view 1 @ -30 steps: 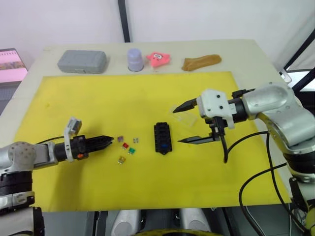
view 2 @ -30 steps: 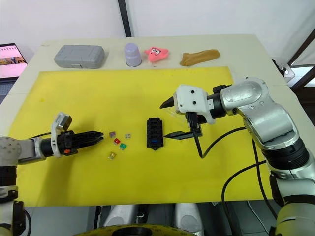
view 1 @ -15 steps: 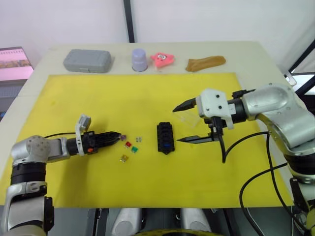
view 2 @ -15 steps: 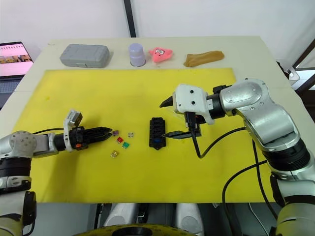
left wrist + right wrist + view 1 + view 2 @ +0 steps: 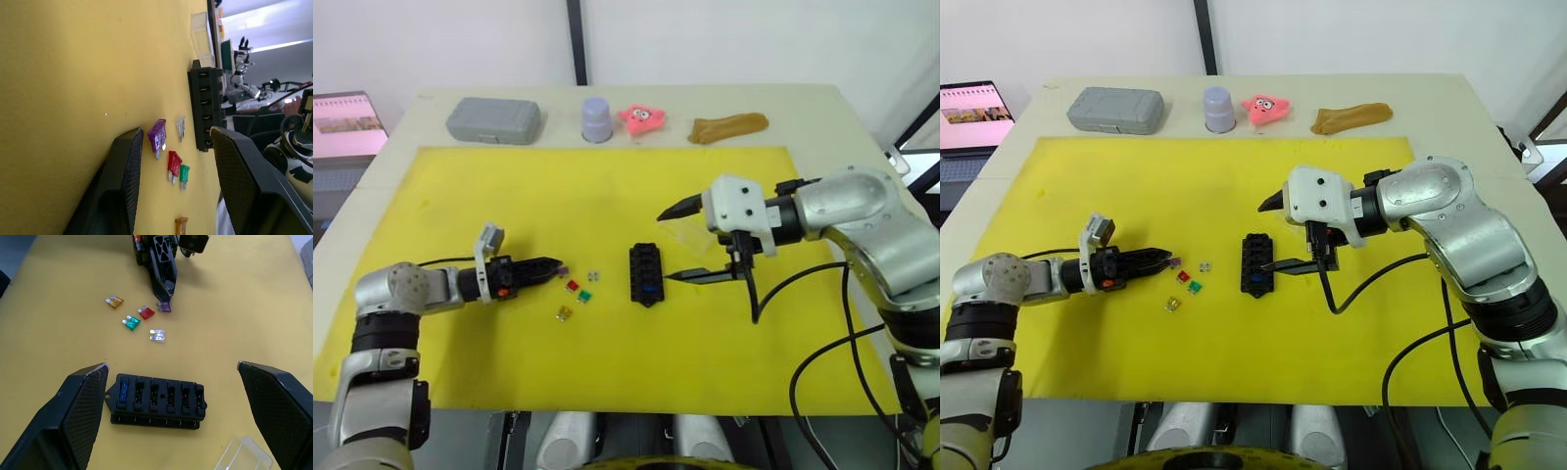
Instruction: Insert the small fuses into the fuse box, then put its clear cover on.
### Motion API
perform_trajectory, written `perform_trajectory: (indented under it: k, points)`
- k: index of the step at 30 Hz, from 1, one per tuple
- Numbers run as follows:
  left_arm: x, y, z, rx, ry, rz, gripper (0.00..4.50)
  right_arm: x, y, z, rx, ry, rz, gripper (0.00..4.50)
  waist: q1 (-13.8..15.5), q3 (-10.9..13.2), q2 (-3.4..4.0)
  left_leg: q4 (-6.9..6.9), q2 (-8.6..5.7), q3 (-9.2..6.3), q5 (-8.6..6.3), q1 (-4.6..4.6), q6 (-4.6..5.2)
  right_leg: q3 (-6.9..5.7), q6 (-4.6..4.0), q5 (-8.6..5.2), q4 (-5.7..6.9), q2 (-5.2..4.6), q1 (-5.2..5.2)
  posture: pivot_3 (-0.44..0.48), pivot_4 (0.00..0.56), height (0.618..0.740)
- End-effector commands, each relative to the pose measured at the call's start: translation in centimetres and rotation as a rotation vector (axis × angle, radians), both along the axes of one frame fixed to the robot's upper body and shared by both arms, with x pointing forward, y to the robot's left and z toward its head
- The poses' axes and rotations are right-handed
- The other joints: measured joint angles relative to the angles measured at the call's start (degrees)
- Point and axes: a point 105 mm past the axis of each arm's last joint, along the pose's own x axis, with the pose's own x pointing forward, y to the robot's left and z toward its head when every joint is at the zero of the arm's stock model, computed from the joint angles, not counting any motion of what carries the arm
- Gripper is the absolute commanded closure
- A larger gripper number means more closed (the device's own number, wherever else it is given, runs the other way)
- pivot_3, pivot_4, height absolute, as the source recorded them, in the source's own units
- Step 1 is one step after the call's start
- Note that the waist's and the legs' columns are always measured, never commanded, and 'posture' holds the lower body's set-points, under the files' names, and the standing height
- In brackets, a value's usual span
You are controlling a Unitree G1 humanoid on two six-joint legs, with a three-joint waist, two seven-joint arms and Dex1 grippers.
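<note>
The black fuse box lies mid-mat with one blue fuse seated at one end. Loose small fuses lie just left of it: purple, red, green, yellow and grey. My left gripper lies low on the mat, open, with the purple fuse at the tip of one finger. The clear cover rests right of the box. My right gripper hangs wide open over the box's right side and the cover, holding nothing.
The yellow mat covers most of the table. Along the far edge stand a grey case, a lavender cup, a pink star toy and a brown lump. A lit screen sits off the table's left.
My left gripper has slid right along the mat until its tips reach the purple fuse. The right gripper has stayed where it was. The camera has shifted slightly.
</note>
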Motion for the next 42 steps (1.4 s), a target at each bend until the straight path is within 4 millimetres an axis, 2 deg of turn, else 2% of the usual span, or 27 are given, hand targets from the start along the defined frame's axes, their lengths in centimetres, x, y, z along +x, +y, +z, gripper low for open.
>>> perform_trajectory:
  k: [1, 8, 9, 13, 20, 23, 25, 28, 31, 35, 40, 42]
  points:
    - [0.1, -1.2, -0.9, 0.038, -0.002, -0.039, 2.17, -0.5, 0.3, 1.0, 0.009, -0.051, 0.017, 0.0, 0.38, 0.0, 0.0, 0.0, 0.0, 0.0, 0.0, 0.0, 0.0, 0.0, 0.0, 0.0, 0.0, 0.0, 0.0, 0.0, 0.15, 0.731]
    - [0.2, -1.3, -1.3, 0.063, -0.016, -0.05, 2.17, -0.4, 0.3, 1.0, 0.012, -0.055, 0.011, 0.0, 1.04, 0.0, 0.0, 0.03, -0.05, 0.01, 0.0, 0.0, 0.0, 0.0, 0.0, 0.0, -0.01, -0.05, 0.03, 0.0, 0.15, 0.731]
    - [0.2, -1.3, -1.4, 0.071, -0.018, -0.048, 2.72, -0.4, 0.4, 1.0, 0.013, -0.056, 0.011, 0.0, 1.02, 0.0, 0.0, 0.03, -0.05, 0.0, -0.01, 0.0, 0.03, 0.0, 0.0, 0.0, -0.01, -0.05, 0.04, 0.0, 0.15, 0.731]
    - [0.3, -1.2, -1.7, 0.089, -0.024, -0.041, 4.45, -0.4, 0.4, 1.1, 0.015, -0.057, 0.008, 0.0, 0.98, -0.05, 0.08, 0.03, -0.05, 0.0, -0.03, 0.0, 0.07, 0.0, 0.0, 0.0, -0.01, -0.03, 0.03, 0.0, 0.15, 0.731]
    - [0.3, -0.5, -2.2, 0.13, -0.038, -0.021, 4.45, -0.4, 0.5, 1.1, 0.017, -0.058, 0.007, 0.0, 0.86, -0.13, 0.22, 0.03, -0.03, -0.01, -0.08, 0.05, 0.16, 0.0, 0.0, 0.0, 0.01, 0.01, 0.05, 0.0, 0.15, 0.731]
    - [0.2, 0.0, -1.6, 0.13, -0.067, -0.012, 4.45, -0.3, 0.5, 1.0, 0.018, -0.058, 0.007, 0.0, 0.78, -0.14, 0.22, 0.03, -0.02, -0.01, -0.08, 0.05, 0.16, 0.0, 0.0, 0.0, 0.01, 0.01, 0.05, 0.0, 0.15, 0.731]
    - [0.4, 0.2, -0.7, 0.116, -0.105, -0.005, 4.45, -0.3, 0.5, 1.1, 0.02, -0.056, 0.007, 0.0, 0.66, -0.13, 0.22, 0.03, 0.0, -0.01, -0.07, 0.05, 0.16, 0.0, 0.0, 0.0, 0.01, 0.02, 0.05, 0.0, 0.15, 0.731]
    - [0.3, 0.3, 4.1, 0.078, -0.326, -0.033, 4.45, -0.3, 0.5, 0.9, 0.035, -0.027, -0.002, 0.0, 0.24, -0.07, 0.11, 0.02, 0.04, -0.01, -0.08, 0.02, 0.16, 0.0, 0.0, 0.0, 0.01, 0.04, 0.0, 0.0, 0.15, 0.731]
    - [-0.9, -0.1, 7.7, 0.101, -0.54, -0.103, 4.45, -0.3, 0.5, 0.6, 0.066, 0.055, -0.02, 0.0, -0.67, 0.07, -0.15, 0.01, 0.08, -0.06, 0.01, -0.1, 0.01, -0.01, -0.01, 0.0, 0.01, 0.06, -0.1, 0.0, 0.15, 0.731]
    - [-2.6, -1.8, 10.7, 0.142, -0.714, -0.212, 4.45, -0.4, 1.1, 0.5, 0.109, 0.214, -0.05, 0.0, -0.95, 0.06, -0.14, -0.04, 0.08, -0.01, 0.08, -0.09, -0.14, 0.01, -0.01, 0.0, -0.16, 0.01, -0.07, 0.0, 0.15, 0.731]
    - [-4.2, -4.9, 12.2, 0.217, -0.909, -0.377, 4.45, -0.6, 2.4, 2.1, 0.203, 0.41, -0.059, 0.0, -1.83, 0.07, -0.14, -0.09, 0.1, -0.03, 0.03, -0.09, -0.05, 0.01, -0.01, 0.0, -0.16, 0.04, -0.08, 0.0, 0.15, 0.731]
    - [-4.4, -5.9, 12.6, 0.226, -0.968, -0.411, 4.5, -0.5, 2.6, 2.1, 0.205, 0.445, -0.07, 0.58, -1.79, 0.07, -0.15, -0.09, 0.1, -0.02, -0.02, -0.08, 0.05, 0.01, -0.01, 0.0, -0.18, 0.04, -0.07, 0.0, 0.15, 0.731]
